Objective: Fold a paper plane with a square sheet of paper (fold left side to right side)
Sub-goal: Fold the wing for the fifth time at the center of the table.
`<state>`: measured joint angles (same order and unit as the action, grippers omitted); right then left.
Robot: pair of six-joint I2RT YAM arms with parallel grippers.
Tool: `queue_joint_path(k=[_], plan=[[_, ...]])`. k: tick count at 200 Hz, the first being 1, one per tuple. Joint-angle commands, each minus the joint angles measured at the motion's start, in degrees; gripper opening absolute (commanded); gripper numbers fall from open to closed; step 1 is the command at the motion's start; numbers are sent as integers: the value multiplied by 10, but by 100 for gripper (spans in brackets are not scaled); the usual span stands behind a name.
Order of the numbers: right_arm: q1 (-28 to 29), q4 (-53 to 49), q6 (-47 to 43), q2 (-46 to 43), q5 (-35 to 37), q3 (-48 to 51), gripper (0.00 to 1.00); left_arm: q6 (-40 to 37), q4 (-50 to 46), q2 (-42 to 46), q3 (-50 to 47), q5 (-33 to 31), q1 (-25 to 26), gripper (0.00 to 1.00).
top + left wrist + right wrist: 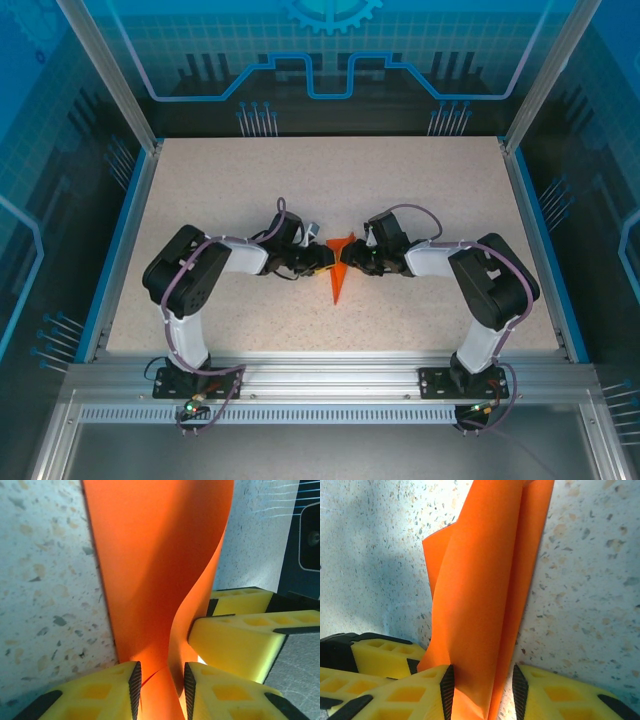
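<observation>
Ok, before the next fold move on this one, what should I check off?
1. Orange paper runs between the left claw pads: ok.
2. It also runs between the right claw pads: ok.
3. Either claw pinching firmly: cannot tell; both sets of jaws stand apart.
4. Paper lying flat on the table: not ok, one flap curls upward.
5. Clearance between the two claws: not ok, their fingers crowd close together.

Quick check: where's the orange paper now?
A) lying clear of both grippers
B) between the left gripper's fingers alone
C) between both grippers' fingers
C: the orange paper passes between the fingers of the left gripper and of the right gripper, as each wrist view shows.
</observation>
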<state>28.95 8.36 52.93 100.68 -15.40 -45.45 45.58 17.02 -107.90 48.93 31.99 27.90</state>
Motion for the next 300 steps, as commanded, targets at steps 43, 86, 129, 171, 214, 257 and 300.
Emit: queue_joint_path(k=[43, 86, 129, 171, 214, 257, 300], plan=[[12, -26, -10, 22, -1, 4, 39, 0, -4, -9, 21, 4, -3, 13], [12, -28, -12, 26, -4, 3, 39, -30, -46, -7, 34, -14, -3, 6], [12, -30, -14, 22, -5, 0, 39, -42, -56, -19, 41, -21, -5, 5], [11, -32, -17, 25, -6, -1, 39, -48, -60, -31, 45, -28, -5, 5], [5, -27, -23, 7, -9, 4, 40, -51, -64, -44, 49, -30, -6, 5], [-20, -9, -34, -44, -39, 13, 39, -56, -78, -47, 46, -42, -5, 4], [-25, 0, -47, -37, -63, -21, 25, -66, -98, -46, 49, -57, -5, 3]])
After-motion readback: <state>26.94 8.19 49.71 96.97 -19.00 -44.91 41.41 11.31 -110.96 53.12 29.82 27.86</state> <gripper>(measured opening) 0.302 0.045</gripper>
